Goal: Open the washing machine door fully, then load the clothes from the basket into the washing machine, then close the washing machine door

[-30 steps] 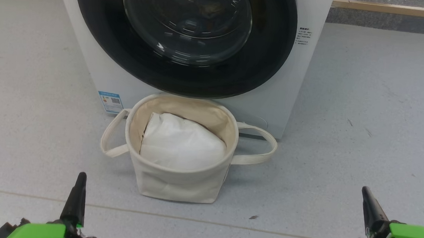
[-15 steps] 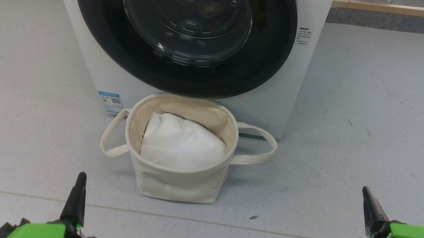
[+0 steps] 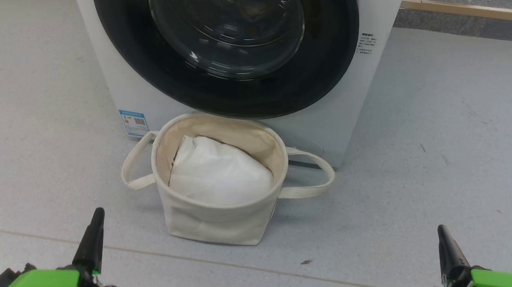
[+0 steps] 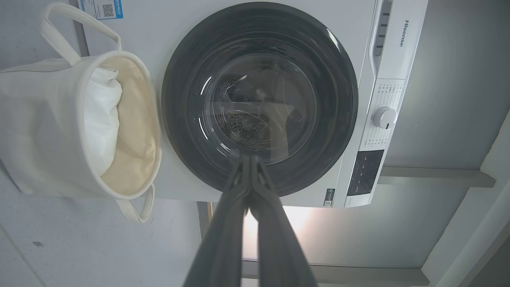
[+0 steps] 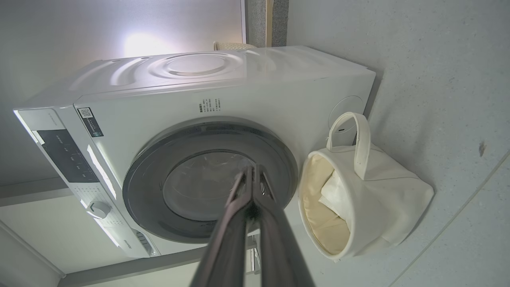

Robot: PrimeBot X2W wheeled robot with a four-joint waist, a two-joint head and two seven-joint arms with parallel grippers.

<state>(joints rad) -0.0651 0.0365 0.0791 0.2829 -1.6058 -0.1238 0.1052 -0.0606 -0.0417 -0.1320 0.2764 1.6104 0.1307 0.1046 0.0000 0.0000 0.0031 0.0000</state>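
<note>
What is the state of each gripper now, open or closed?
Left gripper: closed, holding nothing.
Right gripper: closed, holding nothing.

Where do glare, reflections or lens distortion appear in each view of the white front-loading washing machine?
Head view: evenly lit, white streaks reflected in the round black-rimmed glass door. Left wrist view: warm glare on the wall behind the soft-focus left gripper. Right wrist view: a bright hotspot on the wall beyond the white washing machine, stretched by wide-angle perspective.
</note>
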